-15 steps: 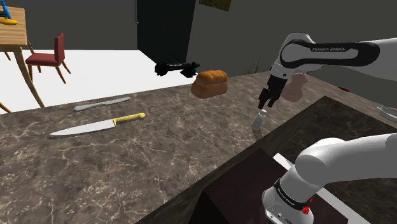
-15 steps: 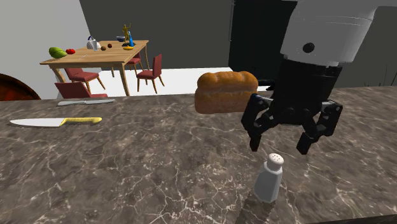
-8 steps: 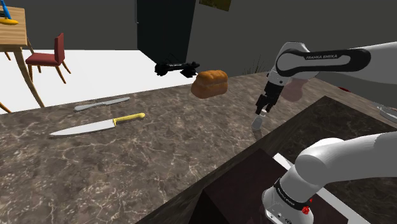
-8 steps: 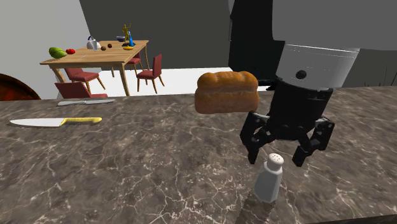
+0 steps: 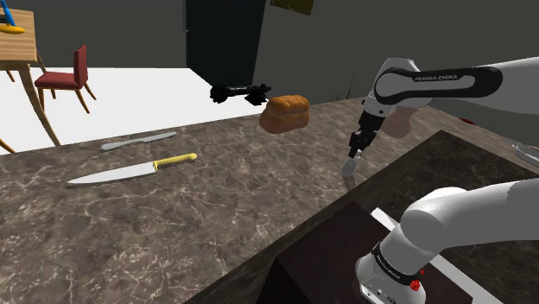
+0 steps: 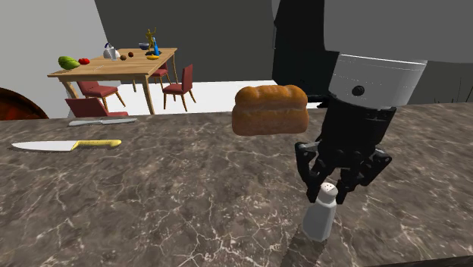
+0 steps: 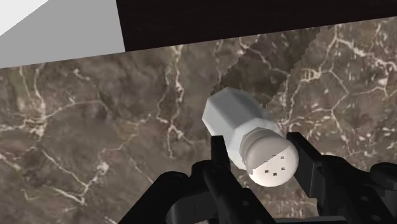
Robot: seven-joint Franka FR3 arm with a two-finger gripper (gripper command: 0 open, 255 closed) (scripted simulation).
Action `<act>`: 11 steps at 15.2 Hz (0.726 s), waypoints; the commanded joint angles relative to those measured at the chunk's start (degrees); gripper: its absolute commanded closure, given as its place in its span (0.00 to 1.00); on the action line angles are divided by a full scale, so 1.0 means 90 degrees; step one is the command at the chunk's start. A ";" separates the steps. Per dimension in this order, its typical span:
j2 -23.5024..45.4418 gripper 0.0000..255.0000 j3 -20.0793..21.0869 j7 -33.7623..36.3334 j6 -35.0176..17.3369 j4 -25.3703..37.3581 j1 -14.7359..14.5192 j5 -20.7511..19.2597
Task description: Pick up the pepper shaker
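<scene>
Gripper (image 6: pixel 328 191) is held vertically over the shaker (image 6: pixel 320 220), with its two fingers (image 7: pixel 312 162) set on opposite sides of the cap but a gap still showing, so the shaker is judged to be merely straddled rather than clasped. The grasp is aimed high, at the narrow top, probably because that part is most easily spanned from above. The shaker is stood upright on the counter (image 6: pixel 151 197), near its edge and well apart from the loaf (image 6: pixel 270 108). No lift is shown yet, and closing the fingers before a straight upward pull is called for.
</scene>
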State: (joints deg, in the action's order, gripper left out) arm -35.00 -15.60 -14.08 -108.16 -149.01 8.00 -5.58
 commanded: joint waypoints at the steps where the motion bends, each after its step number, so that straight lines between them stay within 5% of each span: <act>1: 0.0005 1.00 -0.0003 -0.0001 0.0003 -0.0009 0.0003 -0.0005; 11: -0.0149 1.00 0.0107 0.0046 0.0834 0.0670 -0.0027 0.0064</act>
State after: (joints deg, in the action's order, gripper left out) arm -36.21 -14.68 -13.63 -101.57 -143.74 7.74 -5.02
